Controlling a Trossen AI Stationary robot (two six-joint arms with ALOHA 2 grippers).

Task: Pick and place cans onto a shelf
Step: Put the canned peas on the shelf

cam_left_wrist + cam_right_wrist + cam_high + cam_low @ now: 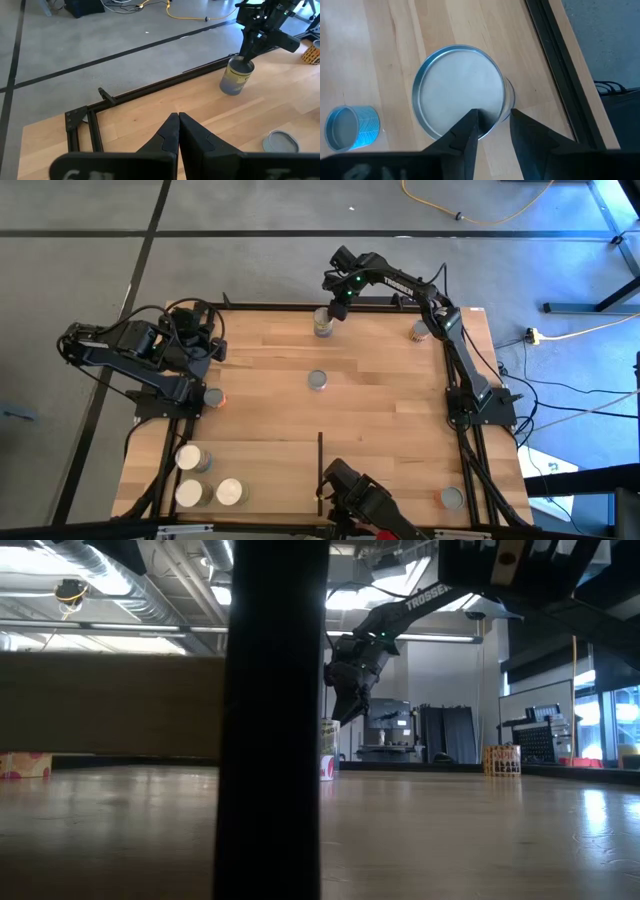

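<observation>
One black post [272, 720] hides much of the low view.

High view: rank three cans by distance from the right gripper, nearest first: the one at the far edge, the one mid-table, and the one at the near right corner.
From the right gripper:
1. Far-edge can, directly under the gripper by the table's far rail.
2. Mid-table can, near the table's centre.
3. Near-right-corner can, by the right arm's base side, farthest.

A black post [272, 720] hides the low view's middle, cutting off the can [328, 750].
</observation>
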